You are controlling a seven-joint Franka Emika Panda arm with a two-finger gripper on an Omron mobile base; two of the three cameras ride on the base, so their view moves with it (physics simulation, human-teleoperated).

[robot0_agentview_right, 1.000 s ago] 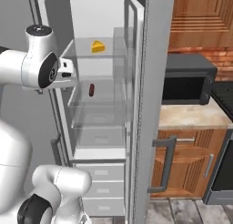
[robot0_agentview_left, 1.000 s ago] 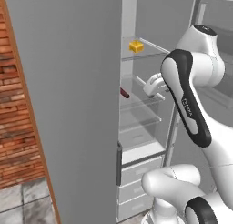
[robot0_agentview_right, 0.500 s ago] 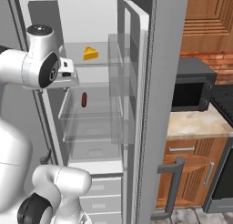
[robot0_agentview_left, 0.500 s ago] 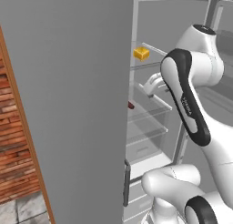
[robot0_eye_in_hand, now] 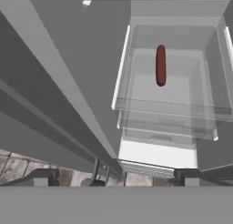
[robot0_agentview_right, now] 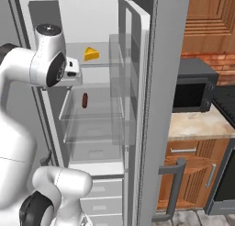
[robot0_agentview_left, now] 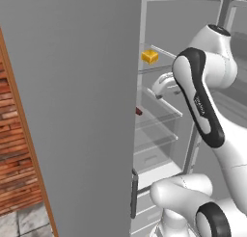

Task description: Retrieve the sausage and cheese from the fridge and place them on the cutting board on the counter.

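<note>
1. The sausage (robot0_eye_in_hand: 160, 65) lies on a clear fridge shelf, lengthwise along our hand view, with nothing touching it. In the right base view it (robot0_agentview_right: 85, 100) sits one shelf below the cheese (robot0_agentview_right: 92, 53), which rests on the upper shelf, untouched.
2. Our pincer (robot0_eye_in_hand: 111, 176) hangs above and in front of the sausage's shelf, well apart from the link. Its 2 fingertips (robot0_eye_in_hand: 40, 177) stand spread wide with nothing between them, so it is open and empty.
3. The fridge (robot0_agentview_right: 151, 73) has its door swung wide, white interior and clear shelves on show. In the left base view the grey door panel (robot0_agentview_left: 72, 96) covers most of the left half.
4. What has just changed: over the last second the whole picture has shifted in both base views. The interior looms larger and the brick wall (robot0_agentview_left: 14, 149) has slid toward the edge. We read that as our base driving closer, not as the food moving. The arm's pose against the base looks much the same.
5. What that means: we judge both items are coming within reach, so the approach is nearly done and no grasp has begun.
6. The worktop (robot0_agentview_right: 195, 124) lies to the right under the microwave (robot0_agentview_right: 193, 85). We cannot see the cutting board from here, so both placements are still to do.
</note>
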